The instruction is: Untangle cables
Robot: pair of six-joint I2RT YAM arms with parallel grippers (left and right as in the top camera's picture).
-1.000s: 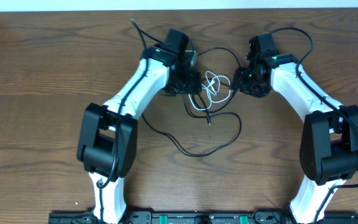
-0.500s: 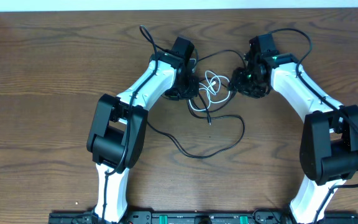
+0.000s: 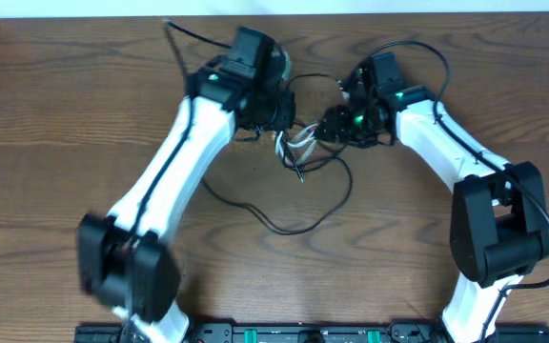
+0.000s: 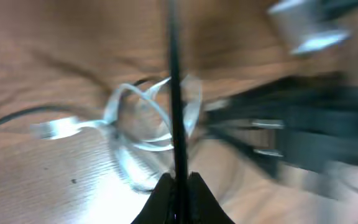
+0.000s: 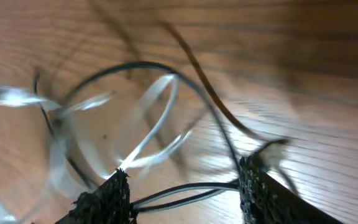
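early stage, little done. left gripper (image 4: 179, 186) fingers are pinched tight on the black cable (image 4: 174, 93), which runs straight up from the tips. white cable (image 4: 148, 118) loops sit just beyond them, crossed by that strand. right gripper (image 5: 184, 183) fingers are abt half apart w/ black strands passing btwn them, nothing clamped afaict, white loops just ahead. cables are tangled btwn both grippers, so grasping w/ the right and pulling them apart is all left to do.

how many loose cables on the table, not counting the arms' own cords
2. The black cable sweeps a wide loop over the table. The white cable is bunched in small loops between the left hand and right hand. Parts beneath the hands may be hidden.
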